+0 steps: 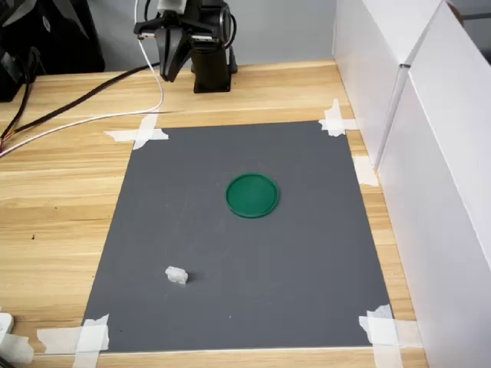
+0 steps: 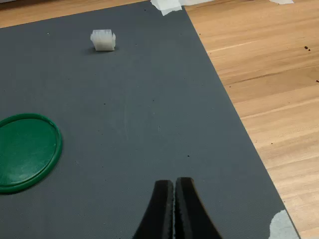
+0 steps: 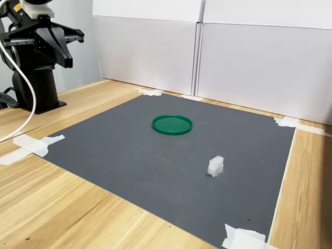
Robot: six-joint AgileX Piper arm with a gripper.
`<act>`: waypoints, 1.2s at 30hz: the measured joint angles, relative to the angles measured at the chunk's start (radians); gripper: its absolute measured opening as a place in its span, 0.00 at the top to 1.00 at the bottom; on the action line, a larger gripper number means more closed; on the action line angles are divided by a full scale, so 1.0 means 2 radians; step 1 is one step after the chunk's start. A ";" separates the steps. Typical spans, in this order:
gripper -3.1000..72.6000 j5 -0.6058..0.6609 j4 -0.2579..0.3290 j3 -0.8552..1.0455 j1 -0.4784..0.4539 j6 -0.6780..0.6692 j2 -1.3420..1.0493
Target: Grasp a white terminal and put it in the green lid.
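Wrist view, tool (image 2: 174,199) closed, white terminal (image 2: 103,40) apart from green lid (image 2: 25,152)

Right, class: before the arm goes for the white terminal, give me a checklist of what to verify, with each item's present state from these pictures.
1. White terminal in view, lying free on the grey mat: ok.
2. Green lid empty and ready to receive: ok.
3. Terminal and lid apart, so a grasp will not knock the lid: ok.
4. Gripper open for the grasp: not ok, the wrist view shows the fingers together with nothing between them.
5. Gripper above the terminal: not ok, it hangs near the arm's base, beyond the mat's far edge in the first exterior view.
6. Mat taped at its corners: ok.
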 joint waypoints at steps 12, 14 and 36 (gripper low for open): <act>0.98 0.000 0.000 0.000 0.000 0.000 0.000; 0.98 0.000 0.000 0.000 0.000 0.000 0.000; 0.98 -0.005 0.030 -0.156 0.000 -0.033 0.279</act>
